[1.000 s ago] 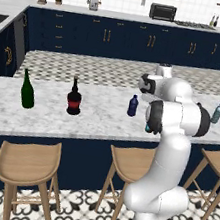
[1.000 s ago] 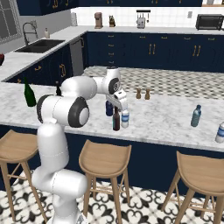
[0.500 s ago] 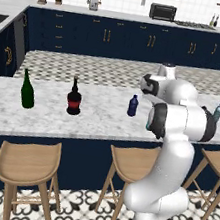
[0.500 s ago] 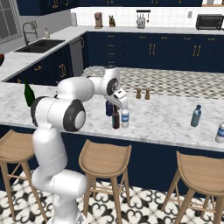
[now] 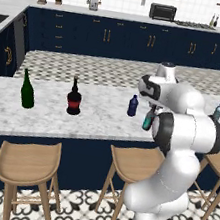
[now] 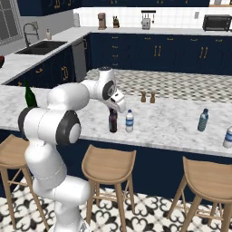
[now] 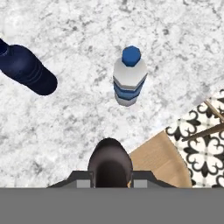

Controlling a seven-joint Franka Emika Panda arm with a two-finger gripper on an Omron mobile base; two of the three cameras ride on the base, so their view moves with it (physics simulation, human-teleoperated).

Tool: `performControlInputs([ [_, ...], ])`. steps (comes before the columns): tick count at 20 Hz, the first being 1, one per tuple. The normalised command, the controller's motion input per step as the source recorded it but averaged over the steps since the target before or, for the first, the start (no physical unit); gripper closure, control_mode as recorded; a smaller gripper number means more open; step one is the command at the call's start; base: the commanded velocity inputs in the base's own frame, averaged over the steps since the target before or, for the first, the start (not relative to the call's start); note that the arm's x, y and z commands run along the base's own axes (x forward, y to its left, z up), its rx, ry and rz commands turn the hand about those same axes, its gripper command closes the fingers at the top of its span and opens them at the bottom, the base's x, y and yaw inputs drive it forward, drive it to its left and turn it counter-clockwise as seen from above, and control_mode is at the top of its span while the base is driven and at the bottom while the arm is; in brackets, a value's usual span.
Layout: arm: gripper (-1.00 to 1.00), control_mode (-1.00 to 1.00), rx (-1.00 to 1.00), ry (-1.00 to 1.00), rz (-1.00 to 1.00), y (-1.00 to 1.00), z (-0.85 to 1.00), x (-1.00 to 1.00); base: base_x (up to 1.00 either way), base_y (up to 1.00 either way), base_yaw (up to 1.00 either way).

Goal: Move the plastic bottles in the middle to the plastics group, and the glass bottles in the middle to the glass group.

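Your claw [image 7: 111, 181] is clamped on the small dark glass bottle [image 7: 110, 164]: in the hand view its rounded dark top sits squarely between the 2 fingertips, and in the left base view its cyan lower part [image 5: 147, 121] hangs just below the wrist. Grip is from above, at the neck. That suits a slim upright bottle and keeps the fingers clear of its neighbours.

Bottle location: near the front edge of the marble worktop [image 5: 101, 115], in the middle cluster. Its base is off the marble.

Neighbours in the middle: the stubby navy bottle [image 5: 132, 105] stands apart toward the left group, and the pale bottle with the blue band [image 6: 129, 121] stands just beside the held one. Both are plastic and both are not yet sorted.

Destinations: the glass group sits well to the left, the green wine bottle [image 5: 28, 90] and the red-labelled bottle [image 5: 74, 97] near each other. The plastics group, the slim blue-capped water bottle [image 6: 203, 120] and a white one with a blue band, stands well apart to the right.

Arm pose: the arm folds over from the base, elbow high, forearm reaching forward, wrist turned so the hand points straight down at the worktop.

Judgement: grasp looks complete; the carry left has begun; your next move is to keep carrying left to the glass group.
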Motion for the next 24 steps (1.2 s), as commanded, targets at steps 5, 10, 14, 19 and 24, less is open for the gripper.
performControlInputs([
  [5,1.00,-1.00,0.00,-0.02,0.00,0.85,0.09,-0.02,0.00,0.00,0.00],
  [10,1.00,-1.00,0.00,-0.01,0.00,0.98,0.18,0.09,0.00,0.00,0.00],
  [14,1.00,-1.00,-0.02,-0.02,0.00,1.00,0.24,0.11,0.00,0.00,0.00],
  [19,1.00,-1.00,-0.03,-0.02,0.00,1.00,0.12,0.10,0.00,0.00,0.00],
  [24,1.00,-1.00,-0.01,-0.01,0.01,0.97,0.01,0.08,0.00,0.00,0.00],
])
